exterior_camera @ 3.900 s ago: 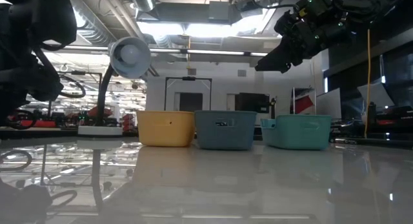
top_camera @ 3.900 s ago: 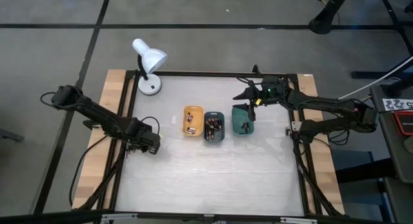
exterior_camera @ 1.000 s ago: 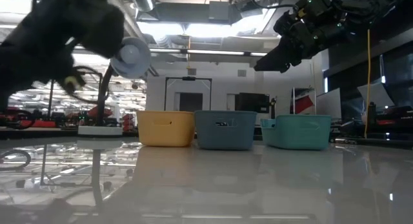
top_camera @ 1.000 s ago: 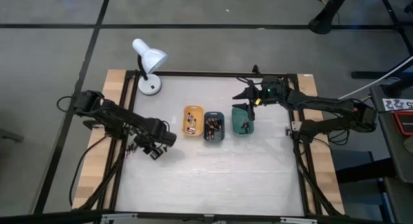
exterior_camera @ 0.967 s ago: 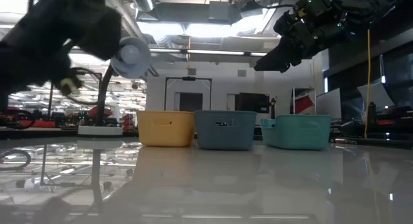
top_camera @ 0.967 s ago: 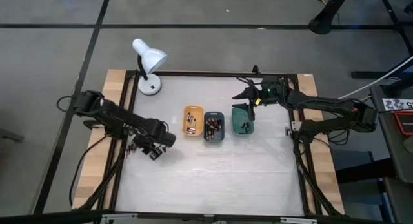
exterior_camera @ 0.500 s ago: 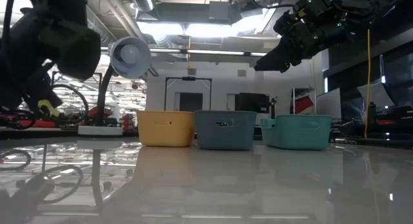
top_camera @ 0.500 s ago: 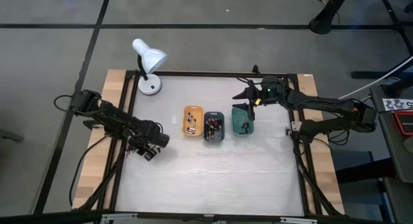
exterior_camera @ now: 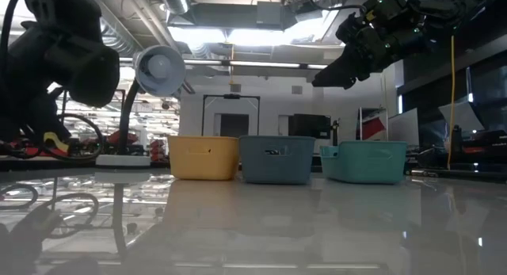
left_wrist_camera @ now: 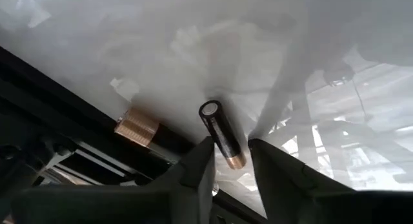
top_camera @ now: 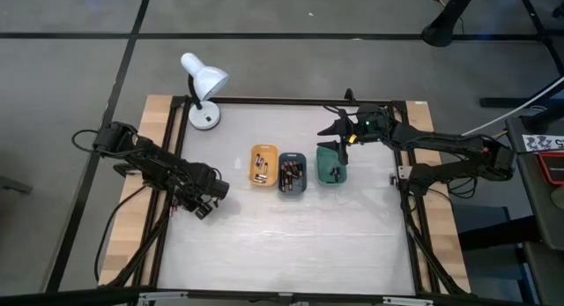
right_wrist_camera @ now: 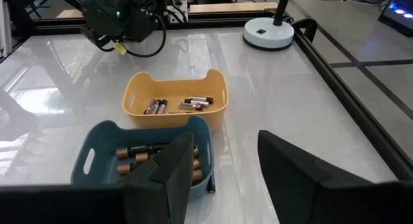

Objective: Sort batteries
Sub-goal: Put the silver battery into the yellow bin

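Left fingers [left_wrist_camera: 229, 169] astride a battery [left_wrist_camera: 221, 133] — unseen from overhead.

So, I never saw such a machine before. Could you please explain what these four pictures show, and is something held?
It is a robot with two dark arms at a white table, sorting batteries. One picture looks down from above, one looks level across the table, and two come from cameras on the wrists. On the table stand an orange tray, a dark teal tray and a green tray, plus a white lamp. The left gripper has its jaws around a battery near the table's left edge. The right gripper hangs open above the green tray.
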### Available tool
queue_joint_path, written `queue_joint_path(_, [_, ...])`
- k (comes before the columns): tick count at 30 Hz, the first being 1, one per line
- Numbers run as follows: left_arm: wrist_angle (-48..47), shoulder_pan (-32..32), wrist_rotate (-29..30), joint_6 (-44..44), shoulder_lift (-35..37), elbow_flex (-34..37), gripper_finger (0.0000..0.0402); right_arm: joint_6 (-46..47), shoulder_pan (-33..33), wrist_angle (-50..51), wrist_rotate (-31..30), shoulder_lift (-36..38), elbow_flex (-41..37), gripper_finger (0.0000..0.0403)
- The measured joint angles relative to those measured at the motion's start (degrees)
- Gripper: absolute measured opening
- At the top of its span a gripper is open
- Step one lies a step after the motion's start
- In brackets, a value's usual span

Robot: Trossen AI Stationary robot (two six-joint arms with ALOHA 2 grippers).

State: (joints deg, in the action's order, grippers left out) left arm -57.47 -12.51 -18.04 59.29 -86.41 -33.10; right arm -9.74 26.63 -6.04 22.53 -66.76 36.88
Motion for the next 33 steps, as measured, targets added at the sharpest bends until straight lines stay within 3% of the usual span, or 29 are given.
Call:
queue_joint_path(8, [0.38,1.67,-0.24,-1.60,-0.08,-0.10,0.0014,0.00,0.01,0.02,-0.01,0.00,0.00,0.0172])
queue_joint_path(18, [3.07,2.15,8.36,-3.93,4.36,-6.94,0.0034,0.00,0.00,0.09,0.01,0.00,0.00,0.0172])
queue_joint_path(25, [20.20,3.93,17.38,-5.87,9.91,-11.29,0.0023,0.00,0.00,0.03,-0.01,0.00,0.00,0.0172])
queue_joint_path(33, [41.66,9.19,19.85,-16.22,10.30,-12.02,0.0025,0.00,0.02,-0.01,-0.01,0.00,0.00,0.0172])
